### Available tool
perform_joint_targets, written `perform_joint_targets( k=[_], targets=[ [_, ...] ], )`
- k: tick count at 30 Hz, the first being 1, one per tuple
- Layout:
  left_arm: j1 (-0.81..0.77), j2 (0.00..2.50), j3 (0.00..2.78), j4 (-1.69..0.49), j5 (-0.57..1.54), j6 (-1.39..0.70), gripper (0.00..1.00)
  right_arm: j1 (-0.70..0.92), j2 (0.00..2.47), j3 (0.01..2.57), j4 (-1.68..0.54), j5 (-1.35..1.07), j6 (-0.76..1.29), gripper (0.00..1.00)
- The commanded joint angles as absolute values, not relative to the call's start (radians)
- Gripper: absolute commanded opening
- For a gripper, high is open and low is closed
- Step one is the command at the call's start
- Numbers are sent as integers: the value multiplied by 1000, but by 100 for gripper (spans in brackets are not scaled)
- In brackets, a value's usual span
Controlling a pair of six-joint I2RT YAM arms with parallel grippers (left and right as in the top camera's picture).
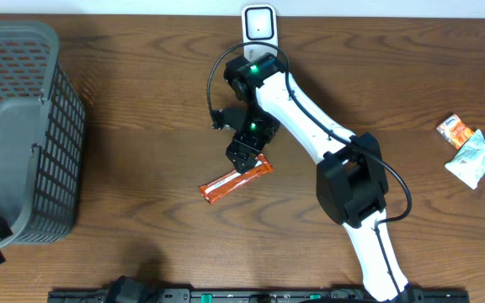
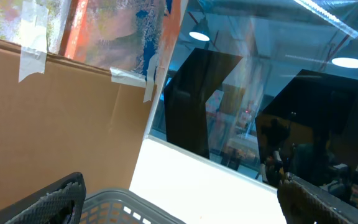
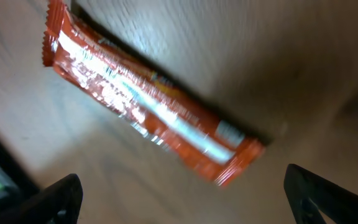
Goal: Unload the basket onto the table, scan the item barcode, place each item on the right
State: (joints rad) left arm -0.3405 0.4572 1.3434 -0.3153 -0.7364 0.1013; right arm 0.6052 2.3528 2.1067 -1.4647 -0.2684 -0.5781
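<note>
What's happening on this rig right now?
The right hand hovers open over an orange snack bar that lies flat on the table; it is not gripping it. The white scanner sits at the far edge, beyond the arm. The left hand is open, off by the grey basket.

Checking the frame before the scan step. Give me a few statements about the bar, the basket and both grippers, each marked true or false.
1. The orange bar lies on the table. True.
2. The right gripper is clamped on the bar. False: its jaws stand open and the bar lies free below them.
3. The bar is inside the grey basket. False: it lies on the bare wood, well apart from the basket.
4. The left gripper is open and holds nothing. True.
</note>
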Motion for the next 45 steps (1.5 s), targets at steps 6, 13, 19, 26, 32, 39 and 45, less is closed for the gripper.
perform_joint_targets(
  k=[6,13,19,26,32,39,45],
  targets=[
    [-339,450,1341,-314,-746,93,98,640,2354,1985,-1441,-260,-873,99],
    [-339,450,1341,-314,-746,93,98,669,2354,1937,-1388,-260,-921,99],
    [-339,450,1341,-314,-746,93,98,689,2357,1935,-1334,-261,-944,99],
    [-339,450,1341,-314,-745,93,98,695,2359,1924,-1324,-324,-997,96],
    [-339,450,1341,-314,-746,93,98,694,2359,1861,-1304,-343,-1027,89],
    [-339,450,1341,-314,-746,93,98,698,2359,1742,-1214,-349,-1026,72],
    [-339,450,1341,-314,-745,93,98,700,2359,1701,-1214,-349,-1012,25]
  ],
)
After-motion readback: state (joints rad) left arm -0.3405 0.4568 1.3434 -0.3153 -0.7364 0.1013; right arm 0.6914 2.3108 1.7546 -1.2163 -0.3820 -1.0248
